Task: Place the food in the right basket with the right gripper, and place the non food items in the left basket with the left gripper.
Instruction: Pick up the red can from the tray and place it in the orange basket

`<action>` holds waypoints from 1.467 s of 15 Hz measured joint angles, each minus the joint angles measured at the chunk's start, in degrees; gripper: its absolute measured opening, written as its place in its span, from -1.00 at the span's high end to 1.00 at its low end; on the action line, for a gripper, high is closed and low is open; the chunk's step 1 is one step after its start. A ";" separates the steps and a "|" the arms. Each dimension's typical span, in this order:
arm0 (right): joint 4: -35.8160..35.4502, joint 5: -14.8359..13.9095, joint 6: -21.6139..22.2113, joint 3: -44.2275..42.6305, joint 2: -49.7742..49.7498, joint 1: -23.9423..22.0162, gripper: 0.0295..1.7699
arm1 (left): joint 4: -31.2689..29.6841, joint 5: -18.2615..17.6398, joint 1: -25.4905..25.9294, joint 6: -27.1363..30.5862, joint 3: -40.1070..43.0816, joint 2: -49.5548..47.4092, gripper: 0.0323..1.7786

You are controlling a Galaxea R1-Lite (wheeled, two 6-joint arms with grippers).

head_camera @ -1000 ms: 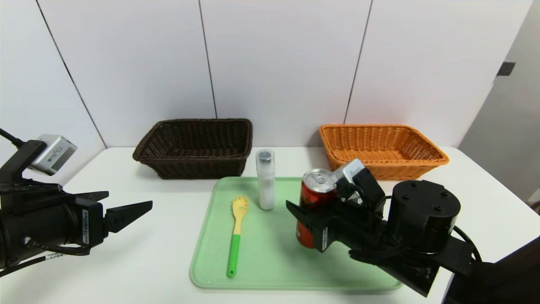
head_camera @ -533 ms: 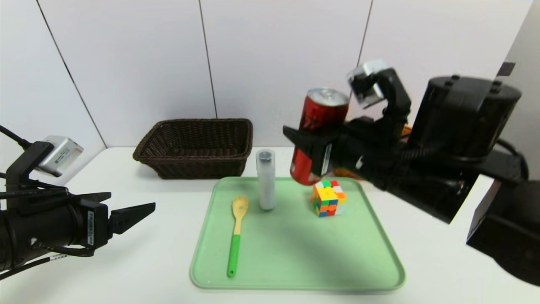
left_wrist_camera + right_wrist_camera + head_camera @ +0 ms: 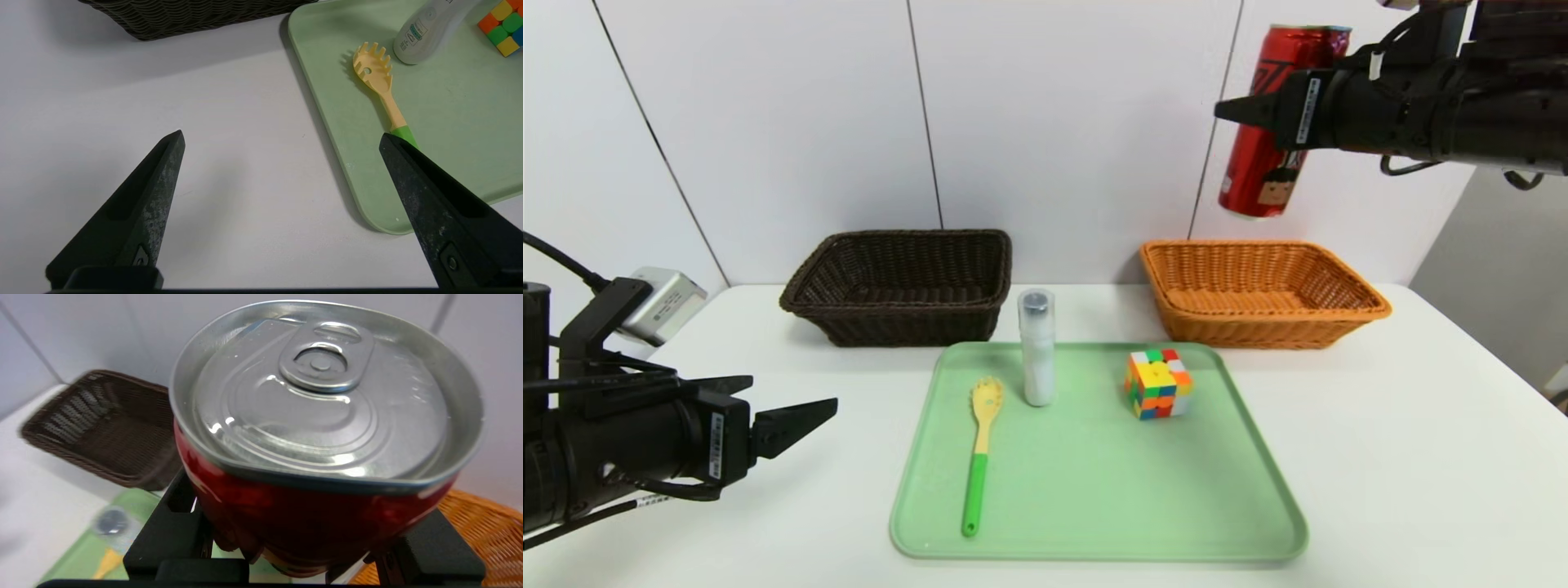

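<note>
Brown basket (image 3: 903, 284) sits empty at ten o'clock; left gripper (image 3: 805, 416) waits wide open beside the tray (image 3: 1094, 523), where spoon (image 3: 977, 457), bottle (image 3: 1037, 347) and cube (image 3: 1158, 384) remain. Orange basket (image 3: 1262, 290) is empty too. Right gripper (image 3: 1241, 110) clamps the can (image 3: 1270, 122) mid-body, high above it.

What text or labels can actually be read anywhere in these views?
No text can be quoted.
Red can: black lettering, not readable.
White bottle: small printed label, too small.
Right tool: white label, too small.
Left tool: white label, too small.
Puzzle cube, spoon, baskets: no text seen.
</note>
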 joint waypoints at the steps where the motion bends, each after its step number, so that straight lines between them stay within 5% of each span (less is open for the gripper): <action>1: 1.22 0.24 0.02 -1.51 1.11 -2.45 -0.12 | -0.11 -0.02 -0.04 0.00 0.00 0.23 -0.90; 8: 1.19 -0.12 1.89 -3.19 7.78 -10.23 -0.12 | -0.50 0.13 -0.11 -1.22 -1.79 2.62 -0.90; 22: -9.37 -0.83 4.12 -3.19 22.31 -12.13 -0.12 | -0.43 -0.09 -0.11 -1.41 -5.90 6.75 -0.90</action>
